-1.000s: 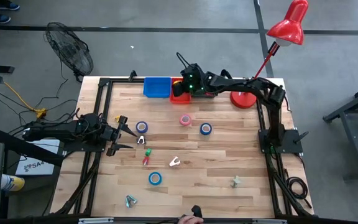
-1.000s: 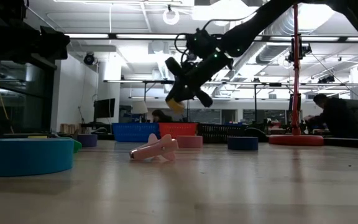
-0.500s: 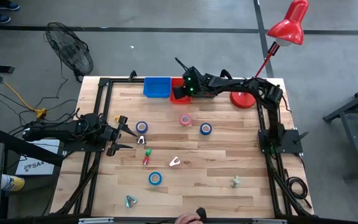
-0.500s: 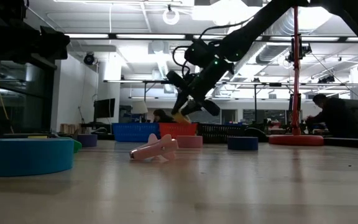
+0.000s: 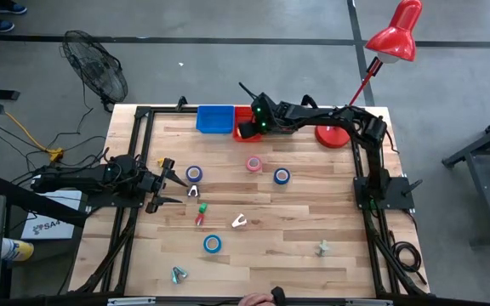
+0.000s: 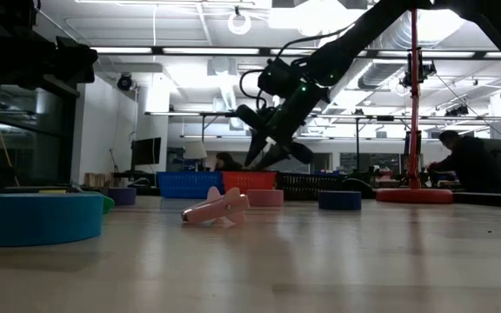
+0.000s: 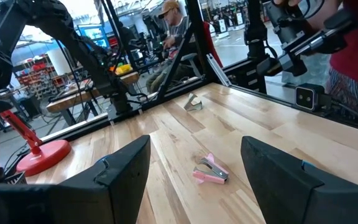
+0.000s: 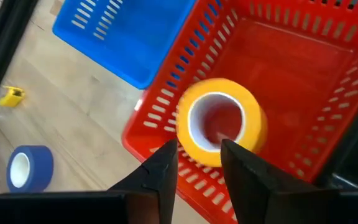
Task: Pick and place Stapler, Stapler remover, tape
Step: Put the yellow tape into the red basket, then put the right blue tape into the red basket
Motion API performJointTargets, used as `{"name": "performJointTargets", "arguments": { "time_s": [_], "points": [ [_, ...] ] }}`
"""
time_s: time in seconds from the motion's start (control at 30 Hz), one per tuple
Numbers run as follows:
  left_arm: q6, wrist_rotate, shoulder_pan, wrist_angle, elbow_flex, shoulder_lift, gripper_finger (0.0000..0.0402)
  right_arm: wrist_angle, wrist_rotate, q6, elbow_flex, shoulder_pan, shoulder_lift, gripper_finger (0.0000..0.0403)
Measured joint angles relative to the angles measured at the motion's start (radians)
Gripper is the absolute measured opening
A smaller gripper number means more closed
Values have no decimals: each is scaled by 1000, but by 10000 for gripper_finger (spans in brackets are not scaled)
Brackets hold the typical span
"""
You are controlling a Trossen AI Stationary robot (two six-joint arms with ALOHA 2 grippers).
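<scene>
The right gripper [image 8: 197,158] is held over the red slotted plastic basket [image 8: 303,74] at the table's far edge, its two dark fingers parted with nothing between them, just short of a yellow ring-shaped roll of tape [image 8: 221,121]; the roll is already released. The roll lies directly ahead of the fingertips, in the basket by its left wall, hollow centre facing the wrist. The left gripper [image 5: 167,182] is parked wide open and empty at the table's left side, well apart.

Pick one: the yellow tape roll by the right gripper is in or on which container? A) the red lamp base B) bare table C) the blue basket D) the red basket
D: in the right wrist view the yellow tape roll sits just past the right gripper, with the slatted wall and floor of the red basket around and behind it; the blue basket lies off to one side.
</scene>
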Motion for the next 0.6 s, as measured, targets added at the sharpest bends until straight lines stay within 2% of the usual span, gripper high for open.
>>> {"name": "performJointTargets", "arguments": {
  "time_s": [0.27,0.43,0.6],
  "points": [
    [0,0,0,0,0,0,247,-30,-11,-6,0,6,-5,114],
    [0,-1,0,0,0,0,247,-65,-62,-78,0,17,-52,115],
    [0,-3,0,0,0,0,247,-217,-84,-214,0,42,-118,115]
  ]
}}
